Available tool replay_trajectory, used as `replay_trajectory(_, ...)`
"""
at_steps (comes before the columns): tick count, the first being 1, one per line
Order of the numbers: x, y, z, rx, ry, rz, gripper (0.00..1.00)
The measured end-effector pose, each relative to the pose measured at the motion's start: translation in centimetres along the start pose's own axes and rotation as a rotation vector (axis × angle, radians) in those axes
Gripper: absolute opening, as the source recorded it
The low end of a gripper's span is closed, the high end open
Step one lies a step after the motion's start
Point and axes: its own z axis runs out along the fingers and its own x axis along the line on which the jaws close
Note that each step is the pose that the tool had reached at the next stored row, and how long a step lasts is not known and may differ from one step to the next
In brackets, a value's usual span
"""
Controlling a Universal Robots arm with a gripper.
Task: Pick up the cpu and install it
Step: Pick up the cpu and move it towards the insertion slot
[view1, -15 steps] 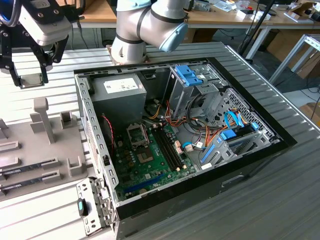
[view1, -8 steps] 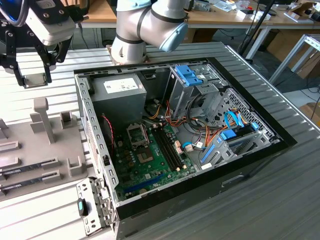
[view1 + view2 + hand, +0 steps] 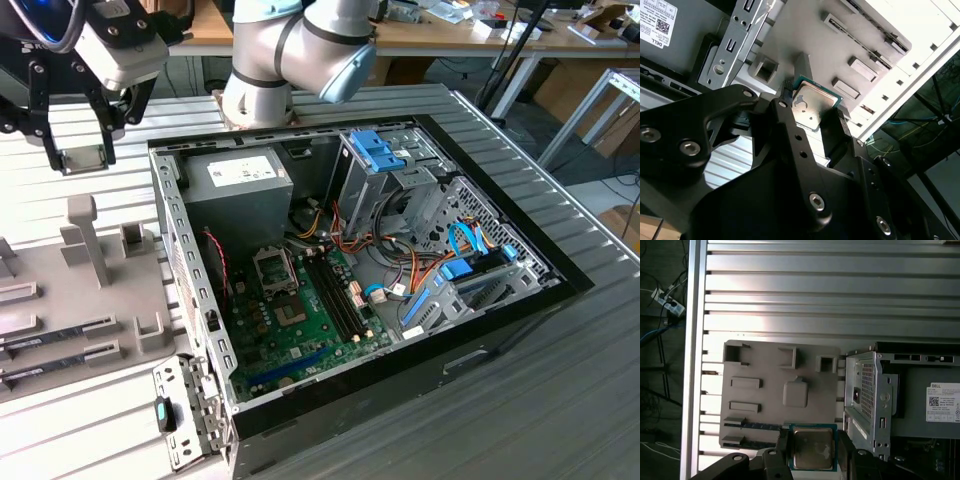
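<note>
The claw point(image 3: 82, 150) is closed on the cpu point(image 3: 812, 449), gripping two opposite edges. It holds the chip in the air near the grey parts tray point(image 3: 765, 405), beside the open computer case point(image 3: 420, 365). The pick-up looks done, but installing is not: the motherboard socket point(image 3: 275, 268) lies well apart, inside the case. Everything rests on a ribbed metal desk point(image 3: 560, 400), with wooden workbenches point(image 3: 440, 40) beyond.

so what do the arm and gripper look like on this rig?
Arm: silver-grey tubular links with pale blue joint caps. Gripper: black, angular linkage fingers with exposed silver screw heads. A light grey housing sits at the wrist.
</note>
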Motion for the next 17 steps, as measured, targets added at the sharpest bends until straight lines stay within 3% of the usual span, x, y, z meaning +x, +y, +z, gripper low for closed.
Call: replay_trajectory(17, -3.38, -0.12, -0.12, -0.0001, 0.0, 0.0, 0.47)
